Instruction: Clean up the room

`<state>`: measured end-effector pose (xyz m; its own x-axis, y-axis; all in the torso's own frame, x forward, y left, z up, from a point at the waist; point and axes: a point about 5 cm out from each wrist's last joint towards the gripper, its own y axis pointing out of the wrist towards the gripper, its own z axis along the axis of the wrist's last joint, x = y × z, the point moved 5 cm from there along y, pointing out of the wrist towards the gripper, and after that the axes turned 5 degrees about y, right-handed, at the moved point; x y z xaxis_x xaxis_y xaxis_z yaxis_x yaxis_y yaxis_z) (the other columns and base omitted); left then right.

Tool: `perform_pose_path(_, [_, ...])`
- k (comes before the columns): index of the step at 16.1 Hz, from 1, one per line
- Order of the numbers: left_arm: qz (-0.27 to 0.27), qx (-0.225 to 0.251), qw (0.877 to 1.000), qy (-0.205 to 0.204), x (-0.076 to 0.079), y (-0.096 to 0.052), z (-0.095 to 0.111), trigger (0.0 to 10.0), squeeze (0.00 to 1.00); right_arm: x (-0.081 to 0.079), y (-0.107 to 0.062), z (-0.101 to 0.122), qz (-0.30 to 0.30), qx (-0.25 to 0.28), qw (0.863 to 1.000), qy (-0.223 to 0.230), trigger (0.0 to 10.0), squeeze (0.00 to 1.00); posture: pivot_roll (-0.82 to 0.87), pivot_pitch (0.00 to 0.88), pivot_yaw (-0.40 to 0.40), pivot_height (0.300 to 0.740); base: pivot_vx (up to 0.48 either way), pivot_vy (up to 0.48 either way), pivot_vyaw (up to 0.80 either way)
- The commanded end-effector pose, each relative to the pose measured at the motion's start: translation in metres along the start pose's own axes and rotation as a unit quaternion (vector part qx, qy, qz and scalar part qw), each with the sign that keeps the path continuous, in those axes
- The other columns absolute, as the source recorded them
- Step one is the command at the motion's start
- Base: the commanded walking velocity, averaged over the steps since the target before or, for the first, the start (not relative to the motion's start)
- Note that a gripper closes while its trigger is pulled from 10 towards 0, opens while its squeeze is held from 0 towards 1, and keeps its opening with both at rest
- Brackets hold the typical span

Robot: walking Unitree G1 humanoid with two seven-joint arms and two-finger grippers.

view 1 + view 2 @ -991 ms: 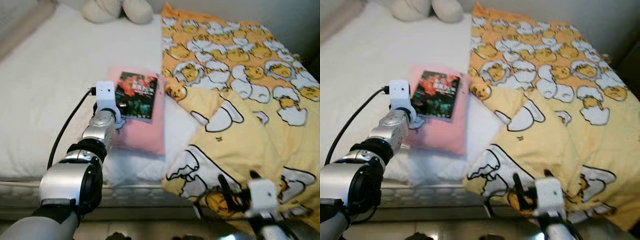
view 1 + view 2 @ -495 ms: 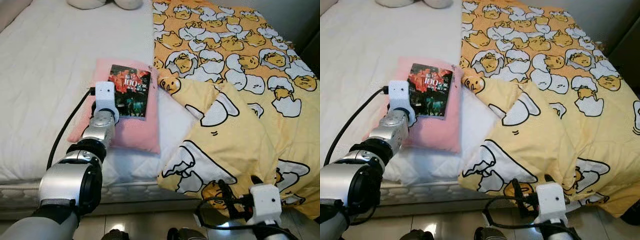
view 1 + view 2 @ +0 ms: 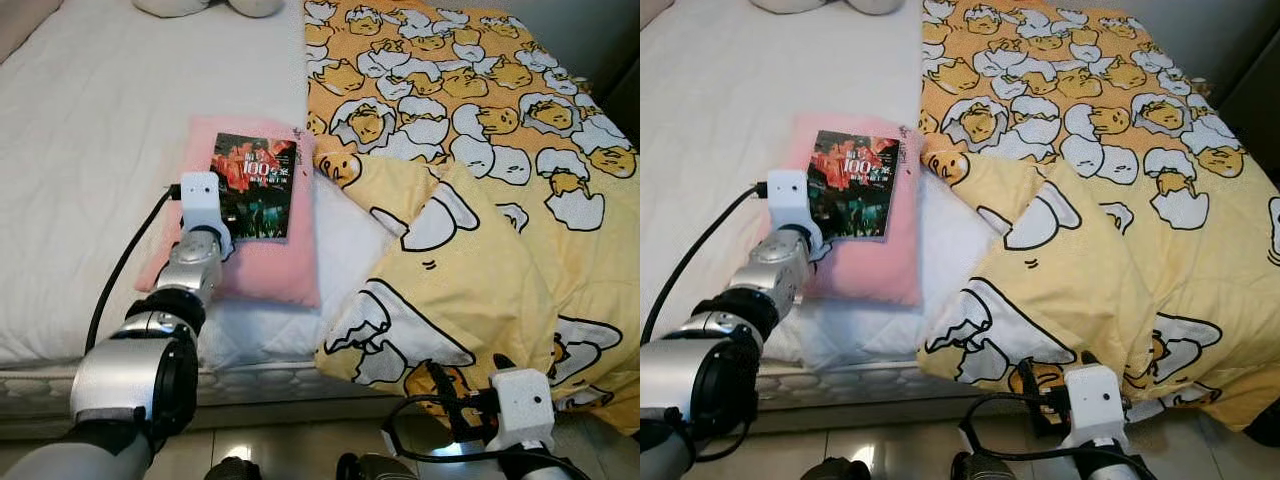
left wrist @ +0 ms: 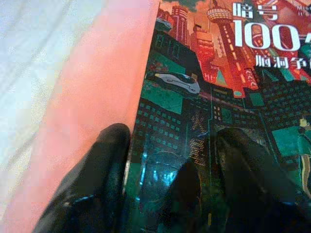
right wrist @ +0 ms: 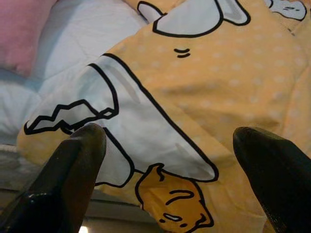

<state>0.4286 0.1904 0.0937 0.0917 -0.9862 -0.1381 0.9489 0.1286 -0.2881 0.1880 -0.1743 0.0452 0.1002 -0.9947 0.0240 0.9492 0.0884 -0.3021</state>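
White bed (image 3: pixel 90 130) seen from its foot edge, with a yellow egg-print blanket (image 3: pixel 480 180) over the right half and bunched at the corner. Pale plush shapes (image 3: pixel 210 6) sit at the far end.

Left arm reaches forward over the mattress edge, wrist low and roughly level. Left gripper (image 4: pixel 170 179) is at the near end of the book (image 3: pixel 256 186). Its fingers (image 4: pixel 99 179) are parted narrowly: one pad is at the book's side edge over the pillow, the other on the cover. Can't tell if they're actually clamping it.

Right arm is low by the bed's foot, below the blanket's hanging corner. Right gripper (image 5: pixel 167 170) points at the blanket fold with its fingers (image 5: pixel 73 174) spread wide, gripping nothing.

Book lies flat, cover up, on a pink pillow (image 3: pixel 265 270), long side running away from the robot. Cover is dark red and green cityscape art with white "100" and other characters near the top.
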Motion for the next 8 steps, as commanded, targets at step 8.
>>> perform_pose_path(8, [-0.049,-0.072,0.989,-0.120,0.013,-0.007,-0.040,0.0,0.00,0.008,0.007,0.001,-0.009,-0.001,1.000,-0.003,10.0,0.00,-0.23,0.091,-0.062,0.740,0.000,0.000,0.00])
